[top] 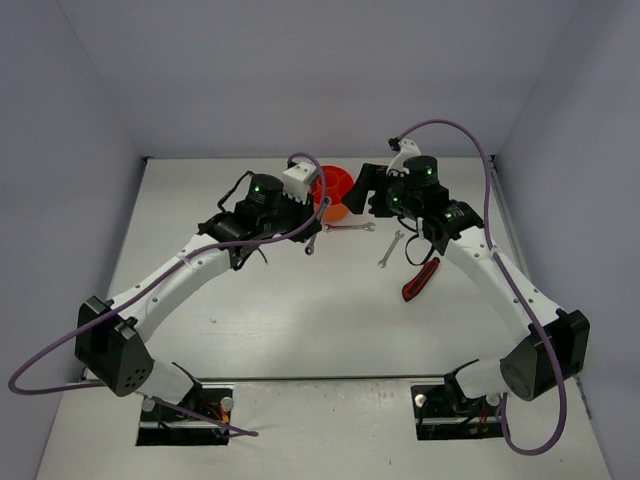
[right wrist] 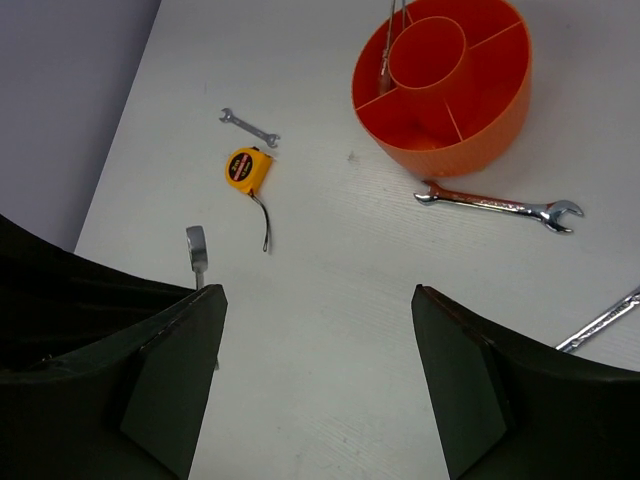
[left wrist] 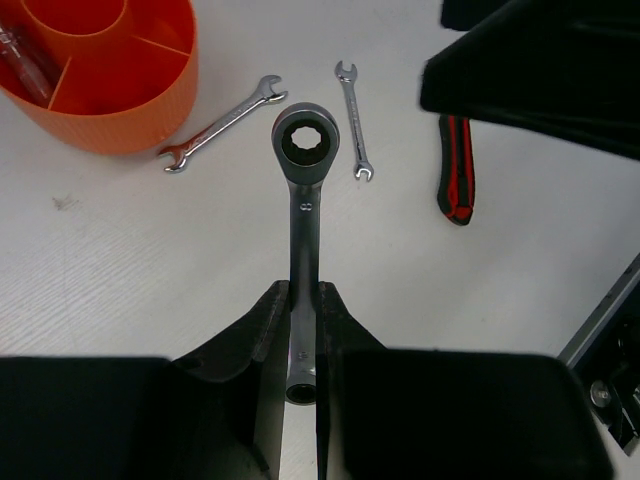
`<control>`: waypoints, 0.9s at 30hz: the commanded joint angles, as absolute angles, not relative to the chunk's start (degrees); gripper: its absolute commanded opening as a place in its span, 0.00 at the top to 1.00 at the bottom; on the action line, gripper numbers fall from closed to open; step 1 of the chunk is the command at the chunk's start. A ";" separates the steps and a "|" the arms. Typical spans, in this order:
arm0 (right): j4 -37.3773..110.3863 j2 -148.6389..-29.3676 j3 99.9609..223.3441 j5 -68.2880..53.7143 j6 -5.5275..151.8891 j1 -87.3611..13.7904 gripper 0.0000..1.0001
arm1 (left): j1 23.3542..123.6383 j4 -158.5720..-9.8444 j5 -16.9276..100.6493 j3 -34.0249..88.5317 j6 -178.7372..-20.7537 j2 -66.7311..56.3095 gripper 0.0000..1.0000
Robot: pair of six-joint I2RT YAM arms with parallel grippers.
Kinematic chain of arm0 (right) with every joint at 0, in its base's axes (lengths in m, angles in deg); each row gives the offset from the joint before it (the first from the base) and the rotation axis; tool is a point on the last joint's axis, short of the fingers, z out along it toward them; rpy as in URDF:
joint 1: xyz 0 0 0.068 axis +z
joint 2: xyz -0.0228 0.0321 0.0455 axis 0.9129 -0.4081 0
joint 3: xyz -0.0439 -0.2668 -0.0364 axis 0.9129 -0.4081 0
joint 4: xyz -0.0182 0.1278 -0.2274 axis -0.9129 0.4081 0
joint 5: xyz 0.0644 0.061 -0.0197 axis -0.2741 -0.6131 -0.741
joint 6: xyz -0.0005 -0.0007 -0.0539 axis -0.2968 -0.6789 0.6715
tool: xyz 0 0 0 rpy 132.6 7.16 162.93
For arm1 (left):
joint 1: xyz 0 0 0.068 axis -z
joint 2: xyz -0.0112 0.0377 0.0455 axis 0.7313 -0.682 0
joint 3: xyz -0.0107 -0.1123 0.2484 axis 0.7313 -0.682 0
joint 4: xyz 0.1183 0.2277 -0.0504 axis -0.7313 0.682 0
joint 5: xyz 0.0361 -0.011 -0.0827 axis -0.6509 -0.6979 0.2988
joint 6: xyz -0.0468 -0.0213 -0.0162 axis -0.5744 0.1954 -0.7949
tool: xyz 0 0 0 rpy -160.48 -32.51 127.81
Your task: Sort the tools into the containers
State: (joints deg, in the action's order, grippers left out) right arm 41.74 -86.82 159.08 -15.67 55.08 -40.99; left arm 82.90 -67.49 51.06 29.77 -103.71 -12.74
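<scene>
1. An orange tub (top: 338,185) is seen near the far edge of the bench (top: 260,320), about mid-width. It is divided into a round centre cup and outer compartments.
2. Thin screwdrivers (right wrist: 384,55) are stood in one outer compartment, leaning at the rim. Their count cannot be told.
3. The left hand (left wrist: 303,300) is pressed together on the shaft of a ring-head wrench (left wrist: 306,150). The shaft is pinched between both fingers, with the ring end pointing away from the hand and close to the tub. The wrench does not touch the bench.
4. The right hand (right wrist: 318,300) is spread wide. Nothing is held between its fingers and nothing is touched. It is held above the bench near the tub.
5. An open-end wrench (right wrist: 500,205) is laid flat just beside the tub wall, not touching it. A second wrench (left wrist: 353,120) is laid near it, further toward the right edge.
6. A utility knife (top: 420,280) is laid beyond the second wrench, toward the right edge, well apart from the tub.
7. A tape measure (right wrist: 248,168) and a small wrench (right wrist: 250,128) are laid just beside each other, well apart from the tub and near a bench edge by the wall.
</scene>
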 commanded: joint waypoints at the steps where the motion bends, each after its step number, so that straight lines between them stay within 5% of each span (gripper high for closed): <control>1: 34.49 -88.06 162.73 -17.32 53.99 -38.20 0.29 | 84.05 -72.25 52.94 33.39 -102.67 -10.92 1.00; 14: 32.29 -90.64 162.57 -15.55 53.26 -34.78 0.32 | 84.62 -73.14 53.53 33.74 -102.76 -10.93 1.00; 27: 31.06 -91.72 161.50 -15.47 52.94 -33.57 0.60 | 85.23 -73.32 53.20 33.99 -102.49 -11.46 1.00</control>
State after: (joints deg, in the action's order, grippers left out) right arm 36.00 -91.96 159.86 -15.61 52.99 -33.94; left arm 84.82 -68.32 52.23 30.00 -103.35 -12.76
